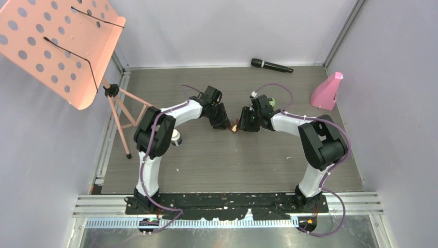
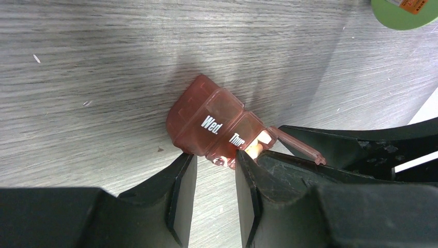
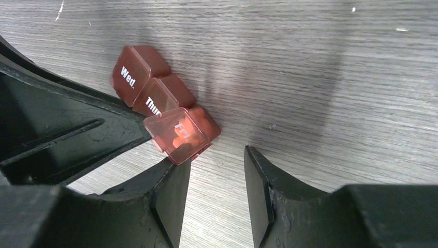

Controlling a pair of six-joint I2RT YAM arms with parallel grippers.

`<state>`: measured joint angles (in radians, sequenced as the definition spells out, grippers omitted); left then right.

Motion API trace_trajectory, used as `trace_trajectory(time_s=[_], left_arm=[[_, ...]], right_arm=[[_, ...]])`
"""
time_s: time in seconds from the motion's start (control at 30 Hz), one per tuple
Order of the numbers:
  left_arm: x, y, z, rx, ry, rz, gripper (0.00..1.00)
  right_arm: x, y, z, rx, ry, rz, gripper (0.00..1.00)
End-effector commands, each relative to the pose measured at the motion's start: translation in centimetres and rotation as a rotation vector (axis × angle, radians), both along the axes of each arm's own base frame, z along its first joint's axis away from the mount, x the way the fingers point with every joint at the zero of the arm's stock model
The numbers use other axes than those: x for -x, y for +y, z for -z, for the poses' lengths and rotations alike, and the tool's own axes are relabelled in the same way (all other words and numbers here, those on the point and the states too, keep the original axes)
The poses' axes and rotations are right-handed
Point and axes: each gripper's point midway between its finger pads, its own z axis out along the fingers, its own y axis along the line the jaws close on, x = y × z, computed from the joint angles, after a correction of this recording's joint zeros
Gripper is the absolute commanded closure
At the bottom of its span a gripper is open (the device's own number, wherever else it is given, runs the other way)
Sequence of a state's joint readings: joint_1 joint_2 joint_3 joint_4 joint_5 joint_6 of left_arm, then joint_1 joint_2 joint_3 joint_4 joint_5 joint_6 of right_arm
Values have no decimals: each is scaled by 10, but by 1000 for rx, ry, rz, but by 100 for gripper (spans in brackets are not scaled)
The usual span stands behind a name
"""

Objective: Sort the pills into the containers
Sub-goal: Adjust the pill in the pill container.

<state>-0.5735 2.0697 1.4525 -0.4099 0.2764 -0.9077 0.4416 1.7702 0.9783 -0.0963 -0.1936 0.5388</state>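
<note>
Brown case: pills show left wrist only; Fri. label, right wrist.

Pale grey walls close in a grey wood-grain table under even light, a peach perforated music stand on the left and a pink wedge far right.

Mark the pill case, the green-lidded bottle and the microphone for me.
pill case (image 2: 209, 121): left wrist view, on the lid marked Wed.
green-lidded bottle (image 2: 395, 16): left wrist view, on its green surface, top right corner.
microphone (image 1: 271, 65): top external view, on the middle of its body.
</note>
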Motion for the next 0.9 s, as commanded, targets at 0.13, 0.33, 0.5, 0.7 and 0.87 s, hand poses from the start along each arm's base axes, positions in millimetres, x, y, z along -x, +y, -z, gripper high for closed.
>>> trace_trajectory(time_s=[0.13,0.33,0.5,0.7,0.87], left_arm=[[1,1,8,-28,14,17,65],[2,2,10,-37,16,16,65],[1,3,11,-40,16,12,66],[-4,4,-5,-15,-31,-4,64],[-18,-7,-39,118,-149,-35,54]], right_arm=[[-1,20,4,-101,25,-30,51],[-4,32,-9,-172,5,-62,51],[-4,33,-7,-190,23,-55,50],[-6,22,-10,-201,10,-14,50],[-7,13,-13,-191,0,-2,49]])
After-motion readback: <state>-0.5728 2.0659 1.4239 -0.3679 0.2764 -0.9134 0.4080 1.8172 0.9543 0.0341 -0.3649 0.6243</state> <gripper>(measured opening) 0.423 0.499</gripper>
